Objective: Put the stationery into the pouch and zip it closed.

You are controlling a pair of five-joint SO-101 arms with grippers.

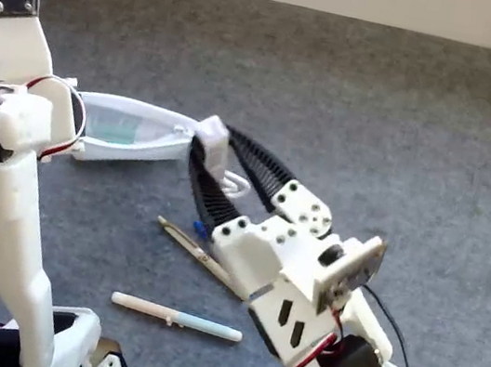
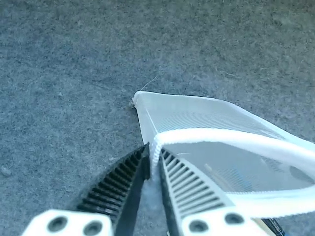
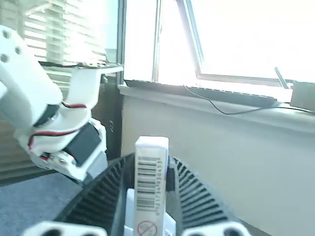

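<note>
Pinching the pouch (image 2: 211, 115) by its rim, the left gripper (image 2: 151, 153) is clamping down on the mesh edge. The right gripper (image 3: 151, 160) is clasping a white box (image 1: 212, 133) right at the pouch's open end, seemingly not yet inside. A pen (image 1: 176, 318) and a slim metal tool (image 1: 197, 249) are lying on the carpet (image 1: 383, 94) near the pouch, both waiting to go in, so most of the packing and all the zipping are remaining.

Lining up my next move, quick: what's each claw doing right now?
Left claw: shut on the rim of the white mesh pouch.
Right claw: shut on the small white barcoded box.
</note>
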